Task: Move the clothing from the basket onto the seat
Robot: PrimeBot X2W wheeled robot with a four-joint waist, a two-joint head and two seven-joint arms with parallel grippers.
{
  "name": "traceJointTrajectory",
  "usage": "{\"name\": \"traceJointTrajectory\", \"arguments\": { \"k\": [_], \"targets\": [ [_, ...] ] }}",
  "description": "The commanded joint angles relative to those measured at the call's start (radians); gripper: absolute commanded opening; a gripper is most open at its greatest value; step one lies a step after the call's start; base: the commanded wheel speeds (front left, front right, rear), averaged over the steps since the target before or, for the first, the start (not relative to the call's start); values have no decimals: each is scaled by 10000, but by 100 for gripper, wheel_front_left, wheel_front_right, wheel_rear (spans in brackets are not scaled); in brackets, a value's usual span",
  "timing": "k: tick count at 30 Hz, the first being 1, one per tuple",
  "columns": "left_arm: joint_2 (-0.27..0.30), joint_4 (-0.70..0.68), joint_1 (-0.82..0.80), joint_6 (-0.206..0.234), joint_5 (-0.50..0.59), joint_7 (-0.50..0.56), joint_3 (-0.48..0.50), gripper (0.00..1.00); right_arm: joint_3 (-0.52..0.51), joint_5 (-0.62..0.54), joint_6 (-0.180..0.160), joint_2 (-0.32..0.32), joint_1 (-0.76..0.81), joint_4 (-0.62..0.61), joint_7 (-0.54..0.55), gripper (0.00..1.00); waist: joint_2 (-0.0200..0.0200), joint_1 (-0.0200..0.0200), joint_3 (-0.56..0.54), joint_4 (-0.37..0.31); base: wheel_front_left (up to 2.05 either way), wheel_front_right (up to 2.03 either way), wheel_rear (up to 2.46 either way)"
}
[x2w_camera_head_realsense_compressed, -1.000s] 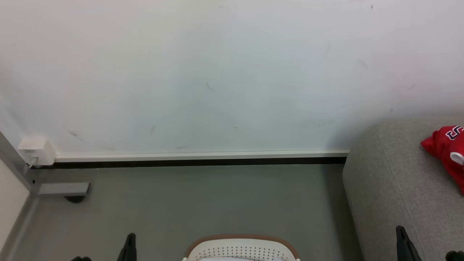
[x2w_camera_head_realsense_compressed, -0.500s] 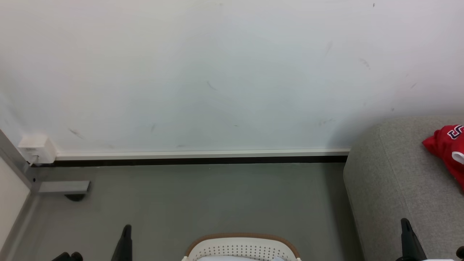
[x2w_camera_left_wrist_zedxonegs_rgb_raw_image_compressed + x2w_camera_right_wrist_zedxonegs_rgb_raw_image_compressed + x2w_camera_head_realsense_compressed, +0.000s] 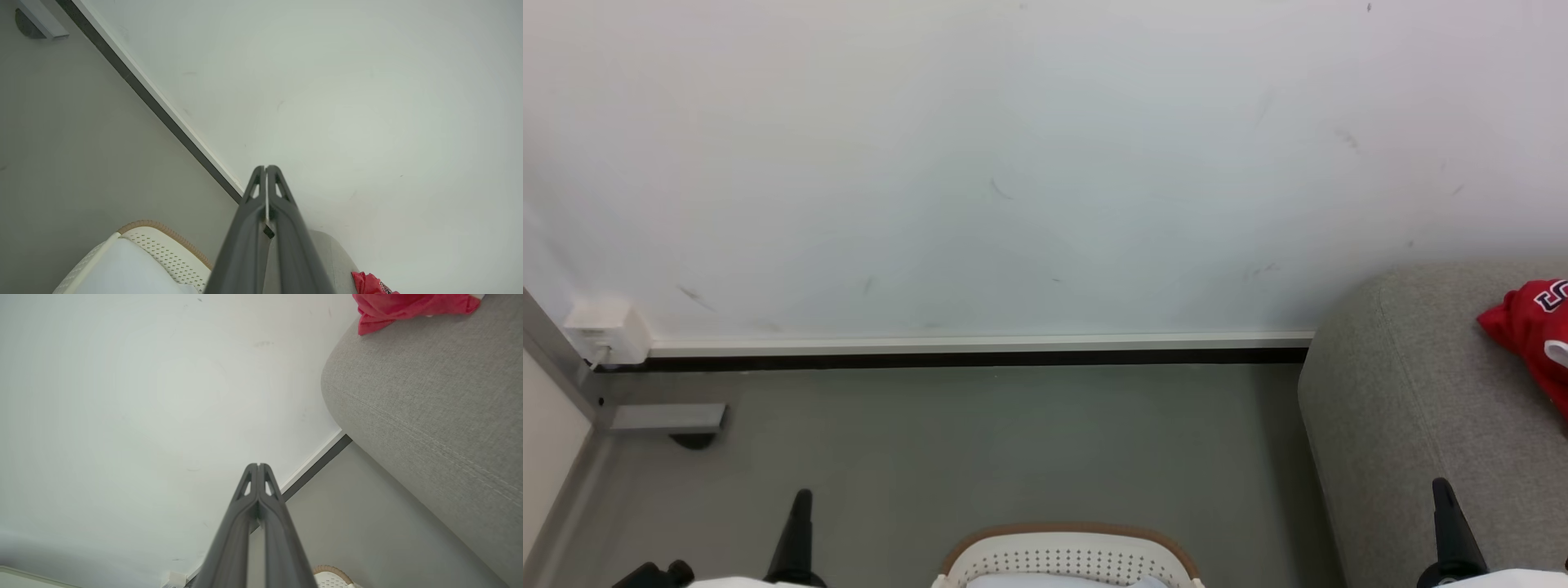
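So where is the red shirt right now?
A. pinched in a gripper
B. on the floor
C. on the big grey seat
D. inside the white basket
C: the red clothing lies on top of the grey seat, well apart from the basket.

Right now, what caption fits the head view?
Red clothing lies on the grey seat, white basket on the floor.

Bright, even light, faint shadows; wrist views curve at their edges.

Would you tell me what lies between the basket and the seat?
Nothing but bare grey floor between the basket and the seat, in the head view.
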Motion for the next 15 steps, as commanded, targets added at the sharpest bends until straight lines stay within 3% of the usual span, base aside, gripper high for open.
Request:
{"name": "traceJointTrajectory", "arguments": {
  "k": [1, 15],
  "targets": [
    [64, -146, -232, -63, -328, 60, 87, 0, -50, 339, -13, -98, -210, -171, 73, 0, 0, -1, 6, 3, 0, 0, 0],
    [74, -290, -397, -95, -1763, 453, 283, 0, -163, 1798, -15, -119, -363, -292, 445, 0, 0, -1, 68, 28, 0, 0, 0]
  ]
}}
